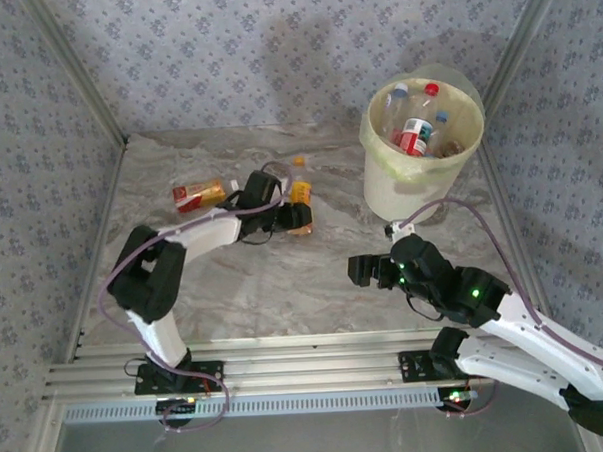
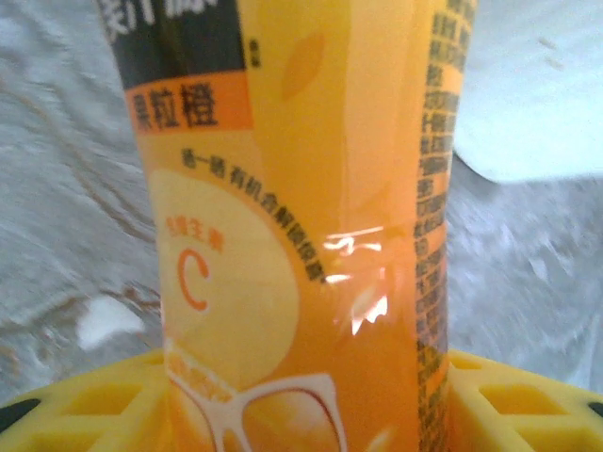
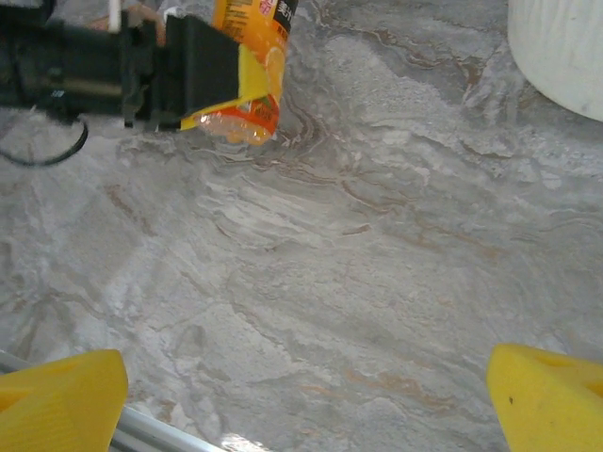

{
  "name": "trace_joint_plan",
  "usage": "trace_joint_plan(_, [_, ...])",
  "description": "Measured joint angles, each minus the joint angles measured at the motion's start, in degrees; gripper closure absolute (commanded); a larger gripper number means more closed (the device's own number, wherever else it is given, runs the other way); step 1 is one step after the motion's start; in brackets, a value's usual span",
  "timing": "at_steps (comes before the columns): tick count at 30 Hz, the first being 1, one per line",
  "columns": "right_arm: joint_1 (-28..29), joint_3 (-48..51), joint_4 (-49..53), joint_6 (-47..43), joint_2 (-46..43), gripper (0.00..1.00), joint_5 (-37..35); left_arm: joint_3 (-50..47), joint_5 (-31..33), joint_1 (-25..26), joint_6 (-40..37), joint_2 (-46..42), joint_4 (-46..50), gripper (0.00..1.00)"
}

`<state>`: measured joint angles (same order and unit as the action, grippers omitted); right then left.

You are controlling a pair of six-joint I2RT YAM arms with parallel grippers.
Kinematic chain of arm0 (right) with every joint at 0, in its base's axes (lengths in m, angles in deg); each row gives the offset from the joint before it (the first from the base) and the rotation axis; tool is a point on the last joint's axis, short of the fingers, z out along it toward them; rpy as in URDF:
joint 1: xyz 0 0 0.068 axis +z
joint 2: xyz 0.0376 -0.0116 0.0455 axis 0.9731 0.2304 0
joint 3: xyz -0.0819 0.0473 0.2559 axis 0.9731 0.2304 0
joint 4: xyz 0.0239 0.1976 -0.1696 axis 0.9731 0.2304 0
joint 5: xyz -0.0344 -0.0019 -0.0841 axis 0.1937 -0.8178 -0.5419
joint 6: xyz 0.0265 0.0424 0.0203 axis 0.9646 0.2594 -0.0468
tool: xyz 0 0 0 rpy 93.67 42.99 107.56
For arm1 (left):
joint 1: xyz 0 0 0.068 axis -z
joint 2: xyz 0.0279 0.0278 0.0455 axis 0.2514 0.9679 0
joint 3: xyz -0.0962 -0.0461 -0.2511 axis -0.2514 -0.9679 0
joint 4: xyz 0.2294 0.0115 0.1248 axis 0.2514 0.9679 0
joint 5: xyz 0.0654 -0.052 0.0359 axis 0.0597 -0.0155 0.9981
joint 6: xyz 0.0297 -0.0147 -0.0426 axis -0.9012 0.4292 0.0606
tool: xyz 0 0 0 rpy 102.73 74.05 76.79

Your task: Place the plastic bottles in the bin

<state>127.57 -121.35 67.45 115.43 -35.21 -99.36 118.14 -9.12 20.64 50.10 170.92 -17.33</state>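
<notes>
Grey marbled table [image 1: 284, 287], white bin [image 1: 410, 191] standing at its far right; red-labelled bottle [image 1: 198, 195] lying on its side, far left

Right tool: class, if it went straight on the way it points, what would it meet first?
Probably the bare marble table; the orange bottle sits left of that line.

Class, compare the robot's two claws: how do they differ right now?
The left claw is shut on an orange bottle; the right claw is open and empty. The right claw sits nearer the bin than the left claw. Both have yellow fingers.
</notes>
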Motion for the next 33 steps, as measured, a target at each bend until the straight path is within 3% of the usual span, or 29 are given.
trace_joint_plan(6, [-5.27,-3.13,-2.78,1.20,1.81,0.02,6.73,-5.79,3.34,8.87,-6.47,-12.20,-0.04,0.42])
trace_joint_plan(15, [-13.68,-9.57,-7.48,1.44,6.27,0.03,19.04,-10.29,9.01,18.03,-8.98,-24.63,1.29,0.41])
trace_joint_plan(33, [-18.58,-11.89,-12.39,-0.07,12.57,0.08,29.53,-11.52,11.96,25.38,-8.98,-29.14,3.43,0.41])
